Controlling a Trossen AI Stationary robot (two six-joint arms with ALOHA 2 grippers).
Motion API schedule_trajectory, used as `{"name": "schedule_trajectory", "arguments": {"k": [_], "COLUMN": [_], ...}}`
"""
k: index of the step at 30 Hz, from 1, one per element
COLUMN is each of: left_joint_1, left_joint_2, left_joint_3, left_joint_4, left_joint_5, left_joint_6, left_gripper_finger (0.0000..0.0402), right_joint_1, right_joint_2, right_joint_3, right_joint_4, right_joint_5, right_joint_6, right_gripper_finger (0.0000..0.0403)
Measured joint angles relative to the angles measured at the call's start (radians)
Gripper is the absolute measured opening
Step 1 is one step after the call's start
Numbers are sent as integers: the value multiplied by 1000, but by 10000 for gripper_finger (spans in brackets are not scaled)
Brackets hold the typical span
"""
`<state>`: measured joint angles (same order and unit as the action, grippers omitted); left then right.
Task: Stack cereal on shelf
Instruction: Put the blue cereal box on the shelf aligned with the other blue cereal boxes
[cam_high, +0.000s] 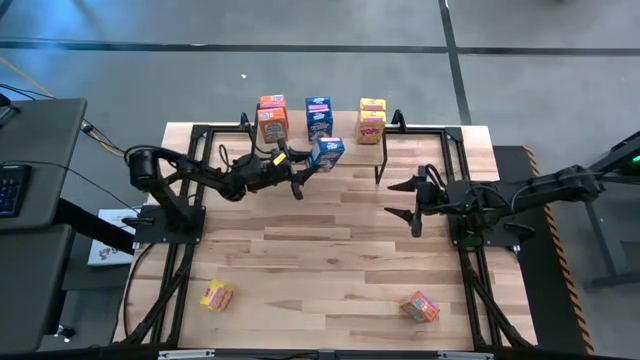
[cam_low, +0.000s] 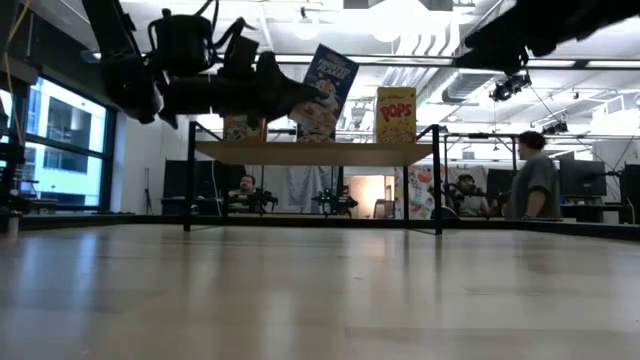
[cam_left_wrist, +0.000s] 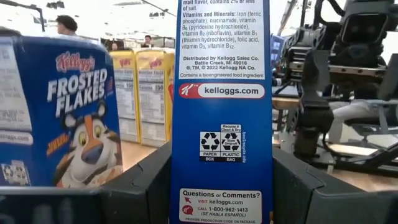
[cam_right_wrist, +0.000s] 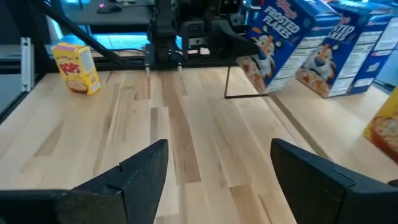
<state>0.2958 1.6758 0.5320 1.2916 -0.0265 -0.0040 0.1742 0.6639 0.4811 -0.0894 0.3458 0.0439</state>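
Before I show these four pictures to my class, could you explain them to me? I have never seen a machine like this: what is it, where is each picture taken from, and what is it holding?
It is a robot with two dark arms at a wooden table, each ending in a two-finger gripper. One picture looks straight down, one looks level across the tabletop, and two come from cameras on the arms' wrists.

The left gripper is shut on a blue cereal box, held tilted above the edge of a low wooden shelf. The left wrist picture shows that box's narrow side close up. Orange, blue and yellow boxes already stand on the shelf.

The right gripper waits open and empty over the table. A yellow box and an orange box lie on the table near its front edge.

People show in the room behind.
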Motion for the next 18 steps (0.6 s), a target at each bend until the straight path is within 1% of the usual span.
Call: {"name": "schedule_trajectory", "arguments": {"k": [5,7,18], "left_joint_1": [0,1,40], "left_joint_2": [38,39,39], "left_joint_3": [0,0,0], "left_joint_4": [63,70,69], "left_joint_5": [0,-1,-4], "left_joint_6": [6,7,-5], "left_gripper_finger": [188,188,188], "right_joint_1": [0,0,-1], "right_joint_2": [-36,-54,-188], "right_joint_3": [-114,-150,-377], "right_joint_4": [147,181,370], "right_joint_5": [-51,-64,-66], "right_joint_6": [-26,-26,-18], "right_gripper_finger": [277,277,277]}}
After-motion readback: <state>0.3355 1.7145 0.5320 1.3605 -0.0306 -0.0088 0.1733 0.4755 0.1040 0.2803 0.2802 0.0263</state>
